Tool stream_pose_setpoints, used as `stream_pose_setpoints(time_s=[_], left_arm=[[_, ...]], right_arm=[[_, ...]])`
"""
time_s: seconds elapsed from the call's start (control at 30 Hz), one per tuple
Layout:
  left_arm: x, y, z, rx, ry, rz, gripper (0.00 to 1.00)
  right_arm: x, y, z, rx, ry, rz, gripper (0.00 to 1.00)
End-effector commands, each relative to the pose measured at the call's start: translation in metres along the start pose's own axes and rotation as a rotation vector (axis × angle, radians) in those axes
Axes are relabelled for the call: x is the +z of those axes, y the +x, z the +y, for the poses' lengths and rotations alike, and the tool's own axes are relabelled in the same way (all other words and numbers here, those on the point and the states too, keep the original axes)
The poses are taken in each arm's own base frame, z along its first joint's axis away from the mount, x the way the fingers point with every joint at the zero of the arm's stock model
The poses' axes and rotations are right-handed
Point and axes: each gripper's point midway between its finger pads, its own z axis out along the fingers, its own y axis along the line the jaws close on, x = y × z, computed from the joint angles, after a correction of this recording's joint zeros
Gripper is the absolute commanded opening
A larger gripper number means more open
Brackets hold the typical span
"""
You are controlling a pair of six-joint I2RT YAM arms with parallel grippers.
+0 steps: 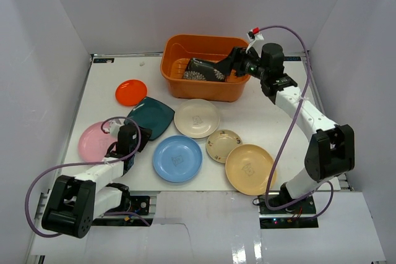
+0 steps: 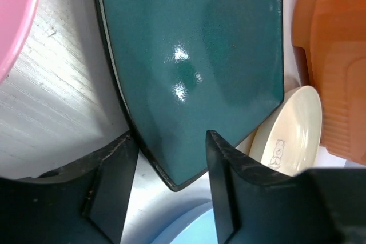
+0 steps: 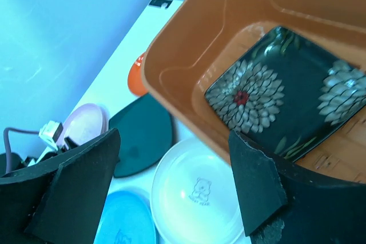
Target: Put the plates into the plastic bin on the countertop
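The orange plastic bin (image 1: 204, 88) stands at the back of the white countertop (image 1: 272, 122). The square black flower plate (image 1: 206, 70) lies tilted inside it and also shows in the right wrist view (image 3: 286, 95). My right gripper (image 1: 237, 61) hangs open and empty over the bin's right side (image 3: 171, 167). My left gripper (image 1: 128, 135) is open, its fingers on either side of the near corner of the square dark teal plate (image 2: 194, 55), not closed on it. Orange-red (image 1: 131, 92), pink (image 1: 93, 143), blue (image 1: 177, 158), cream (image 1: 197, 118), small beige patterned (image 1: 224, 145) and tan-yellow (image 1: 250, 169) plates lie on the countertop.
White walls close in the table on three sides. In the left wrist view the pink plate (image 2: 17, 15) is at left, and the cream plate (image 2: 291, 130) and the bin (image 2: 337, 72) at right. The blue plate (image 2: 189, 232) lies just below the fingers.
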Motion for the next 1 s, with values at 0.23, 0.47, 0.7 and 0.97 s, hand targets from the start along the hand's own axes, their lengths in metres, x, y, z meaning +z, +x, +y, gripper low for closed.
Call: stream_pose_setpoints(time_s=[0.23, 0.47, 0.7, 0.97], left_arm=[[-0.001, 0.021, 0.057, -0.003, -0.054, -0.015, 0.38], [-0.005, 0.007, 0.046, 0.027, -0.018, -0.067, 0.0], [-0.028, -0.027, 0.007, 0.027, 0.109, -0.188, 0.0], [-0.051, -0.052, -0.031, 0.012, 0.207, -0.244, 0.0]], right_arm=[[-0.017, 0.047, 0.026, 0.001, -0.041, 0.029, 0.8], [-0.021, 0.069, 0.051, -0.016, -0.068, 0.077, 0.79], [-0.023, 0.096, 0.066, 0.006, -0.101, 0.129, 0.79], [0.016, 0.166, 0.103, 0.033, -0.232, 0.314, 0.9]])
